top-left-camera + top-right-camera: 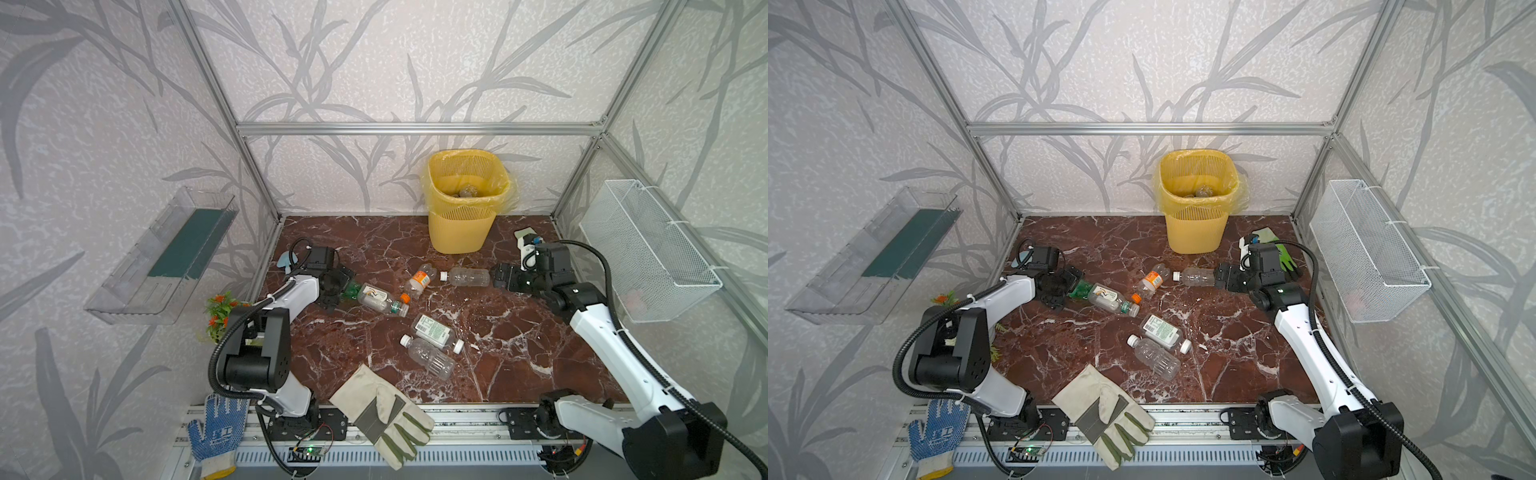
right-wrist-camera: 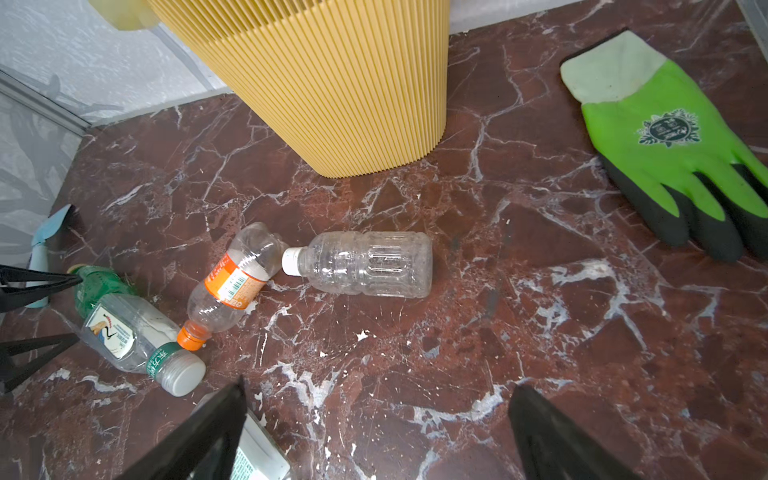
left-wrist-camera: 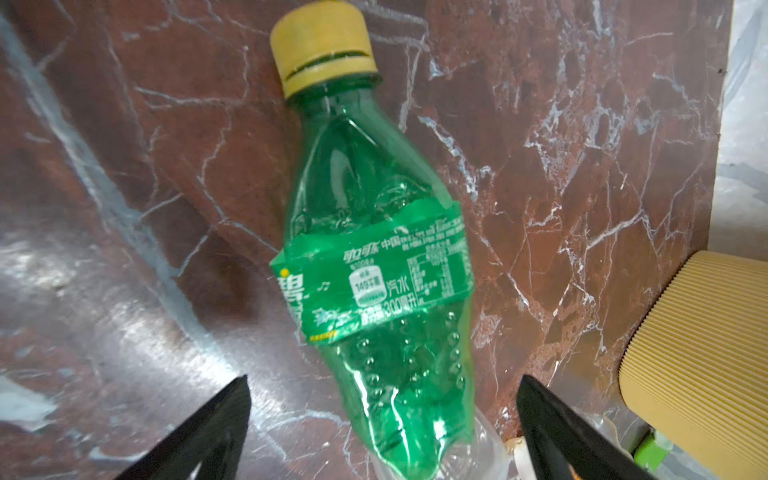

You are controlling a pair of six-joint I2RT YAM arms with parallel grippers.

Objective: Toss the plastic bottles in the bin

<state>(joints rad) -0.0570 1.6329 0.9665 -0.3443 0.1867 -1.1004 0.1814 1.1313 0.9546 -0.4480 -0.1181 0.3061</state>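
The left gripper (image 1: 337, 286) sits low on the left of the red marble tabletop (image 1: 519, 353). Its jaws are spread wide around the base end of the crushed green bottle (image 3: 374, 270), which lies flat, and the fingers (image 3: 224, 419) do not visibly touch it. Just right of it lies a clear bottle with a crane label (image 1: 380, 298), and beyond that an orange-labelled bottle (image 1: 420, 279). The right gripper (image 1: 500, 276) is likewise agape and holds nothing. It is just right of the base of a clear white-capped bottle (image 1: 467, 276) lying on its side. A white-labelled bottle (image 1: 434, 330) and a ribbed clear bottle (image 1: 430, 357) lie side by side nearer the front. The yellow bin (image 1: 465, 232) stands upright at the far edge, right of centre, apart from both grippers. A canvas work glove (image 1: 382, 411) lies over the near edge.
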